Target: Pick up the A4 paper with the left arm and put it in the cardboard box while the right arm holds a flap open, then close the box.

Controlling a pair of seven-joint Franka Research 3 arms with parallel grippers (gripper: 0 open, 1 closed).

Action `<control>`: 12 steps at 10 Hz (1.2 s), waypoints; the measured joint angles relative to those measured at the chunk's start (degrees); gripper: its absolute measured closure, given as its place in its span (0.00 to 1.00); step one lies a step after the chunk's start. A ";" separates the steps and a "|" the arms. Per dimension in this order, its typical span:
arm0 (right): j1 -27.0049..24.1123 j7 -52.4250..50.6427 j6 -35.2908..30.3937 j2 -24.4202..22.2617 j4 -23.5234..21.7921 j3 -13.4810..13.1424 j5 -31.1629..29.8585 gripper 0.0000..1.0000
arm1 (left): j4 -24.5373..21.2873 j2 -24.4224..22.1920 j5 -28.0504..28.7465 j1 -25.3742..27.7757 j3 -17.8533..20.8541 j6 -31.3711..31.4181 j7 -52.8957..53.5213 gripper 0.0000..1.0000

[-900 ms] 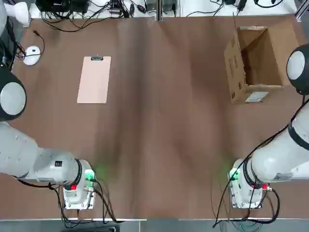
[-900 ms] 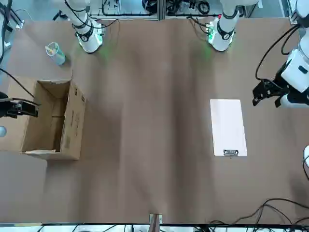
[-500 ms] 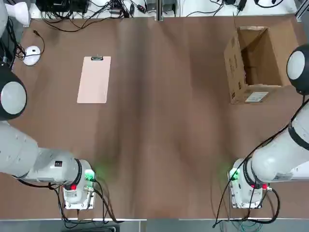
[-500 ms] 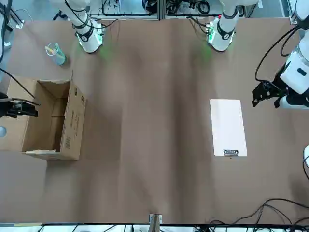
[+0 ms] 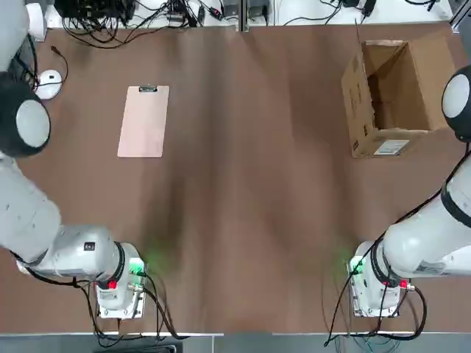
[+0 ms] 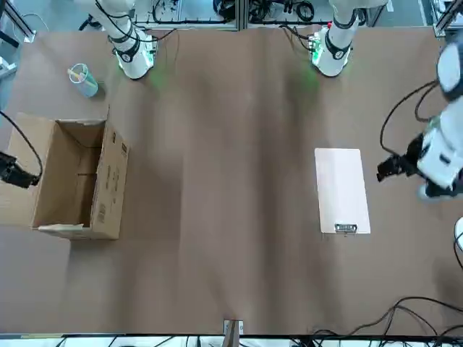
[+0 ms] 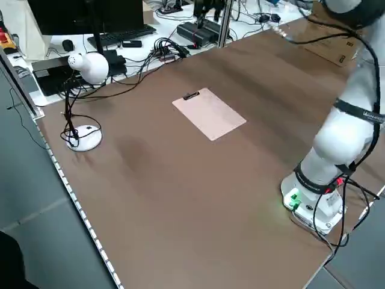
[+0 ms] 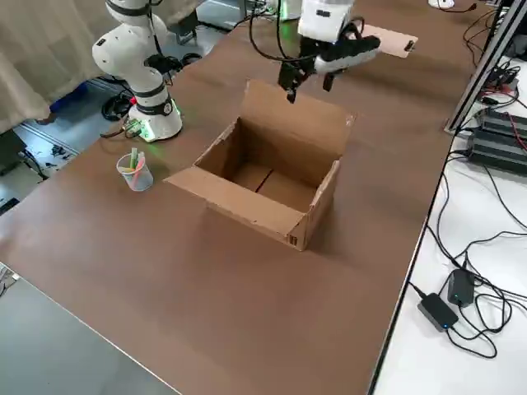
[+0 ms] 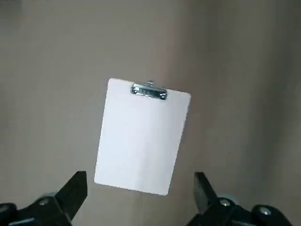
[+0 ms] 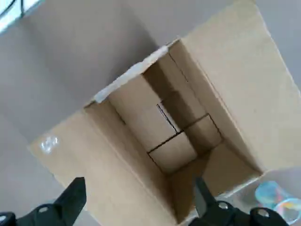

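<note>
And there was the A4 paper (image 5: 143, 123), a flat, pale board with a dark clip (image 5: 148, 89), lying on the left part of the tabletop (image 5: 243, 191), its clipped end pointing away from the robot! The left gripper (image 9: 140, 174) hung above the tabletop on that same side, fingers spread wide with nothing between them, and its wrist camera had the whole paper in sight, clip and all. Over on the far right sat the box (image 5: 397, 95), well apart from the paper, its top open and its inside in plain view. One long flap (image 8: 239, 200) leaned outward, the long one opposite (image 8: 292, 115) stood out on the other side, and a white label (image 5: 391, 147) showed on the end facing the robot. The right gripper (image 10: 140, 181) was up above the box, fingers spread too, pinching nothing, the open box filling much of its wrist view. Near the right arm's base stood a clear bluish cup (image 8: 136, 172) with colourful sticks in it, while a round white stand (image 7: 83, 138) rested on the tabletop's far left, cables around it.
</note>
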 joint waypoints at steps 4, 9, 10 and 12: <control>-2.25 28.62 16.81 4.88 -2.56 -0.05 -0.01 0.00 | 0.12 13.04 1.41 -0.76 -0.25 11.07 -39.69 0.00; -8.04 33.94 29.23 12.66 -5.25 -0.09 0.02 0.00 | 0.86 26.02 1.56 -1.24 -0.28 22.96 -70.54 0.00; -8.24 35.32 31.02 13.68 -6.08 -0.08 0.02 0.00 | 0.92 27.87 1.95 -1.26 -0.29 24.01 -72.36 0.00; -8.23 37.23 33.23 15.07 -7.50 -0.01 0.02 0.00 | 1.03 29.28 3.84 -1.25 -0.27 24.69 -73.29 0.00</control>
